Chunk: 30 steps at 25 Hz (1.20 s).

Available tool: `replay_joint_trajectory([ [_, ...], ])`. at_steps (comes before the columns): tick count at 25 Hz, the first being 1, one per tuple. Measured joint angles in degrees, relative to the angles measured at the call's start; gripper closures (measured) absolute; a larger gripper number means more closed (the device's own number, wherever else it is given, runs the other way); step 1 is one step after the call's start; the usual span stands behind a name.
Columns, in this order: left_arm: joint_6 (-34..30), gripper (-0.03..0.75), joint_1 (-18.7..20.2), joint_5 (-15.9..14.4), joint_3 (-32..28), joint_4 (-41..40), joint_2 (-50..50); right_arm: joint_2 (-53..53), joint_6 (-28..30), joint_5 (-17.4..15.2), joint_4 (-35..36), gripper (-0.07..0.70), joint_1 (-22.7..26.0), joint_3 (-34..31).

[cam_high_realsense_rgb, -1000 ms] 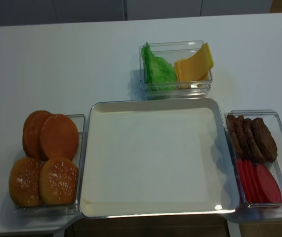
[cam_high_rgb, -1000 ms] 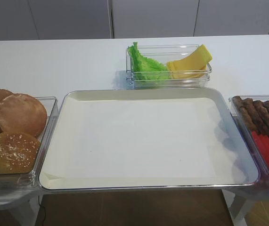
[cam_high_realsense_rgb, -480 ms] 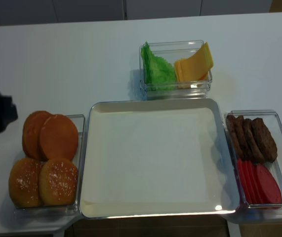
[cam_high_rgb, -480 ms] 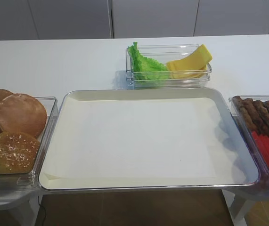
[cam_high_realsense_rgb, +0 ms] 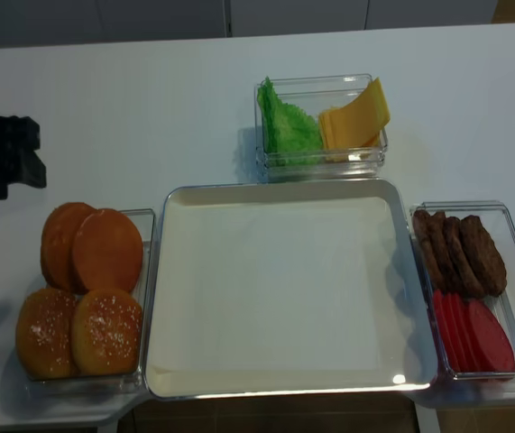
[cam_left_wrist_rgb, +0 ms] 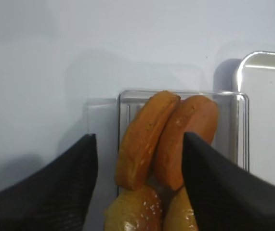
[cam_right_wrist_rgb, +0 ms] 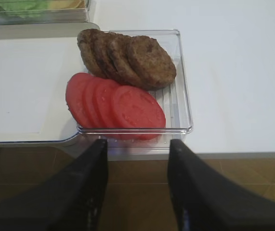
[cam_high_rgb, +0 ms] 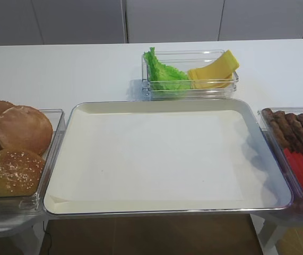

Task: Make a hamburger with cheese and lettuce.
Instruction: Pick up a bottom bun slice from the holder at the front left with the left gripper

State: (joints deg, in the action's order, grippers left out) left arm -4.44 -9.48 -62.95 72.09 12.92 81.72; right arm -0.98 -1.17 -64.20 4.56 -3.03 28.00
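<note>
Several bun halves (cam_high_realsense_rgb: 105,249) stand in a clear box (cam_high_realsense_rgb: 146,271) at the left: two flat golden-brown ones behind, two sesame tops in front. They also show in the left wrist view (cam_left_wrist_rgb: 149,137). The lettuce (cam_high_realsense_rgb: 289,126) and the cheese (cam_high_realsense_rgb: 356,117) share a clear box at the back. The big metal tray (cam_high_realsense_rgb: 284,289) is bare. My left gripper (cam_left_wrist_rgb: 139,136) is open and hangs over the bun box; it shows dark at the left edge (cam_high_realsense_rgb: 18,153). My right gripper (cam_right_wrist_rgb: 138,143) is open and empty at the table's front edge.
A clear box (cam_right_wrist_rgb: 183,86) at the right holds brown patties (cam_right_wrist_rgb: 127,57) and red tomato slices (cam_right_wrist_rgb: 113,103). The white table (cam_high_realsense_rgb: 131,108) surrounds the boxes. Brown floor (cam_right_wrist_rgb: 137,192) lies below the front edge.
My left arm has come in from the lower left corner and moved away along the left edge, past the bun box. Food and tray have not moved.
</note>
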Motion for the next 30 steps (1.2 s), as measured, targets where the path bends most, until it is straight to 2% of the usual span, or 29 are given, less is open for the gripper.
replay_joint_trajectory([
  [4,-9.2,0.301,-2.1,-4.9,3.7,2.5,4.7,0.0,0.0,0.0,0.0,0.318,0.0,0.0],
  [7,-14.4,0.301,-2.2,-6.6,5.4,3.0,6.5,0.0,0.0,0.0,0.0,0.321,0.0,0.0],
  [14,-22.0,0.301,-2.3,-7.3,5.7,3.7,10.3,0.0,0.0,0.0,0.0,0.328,0.0,0.0],
  [30,-28.7,0.301,-2.3,-7.3,5.8,5.9,14.3,0.0,0.0,0.0,0.0,0.339,0.0,0.0],
])
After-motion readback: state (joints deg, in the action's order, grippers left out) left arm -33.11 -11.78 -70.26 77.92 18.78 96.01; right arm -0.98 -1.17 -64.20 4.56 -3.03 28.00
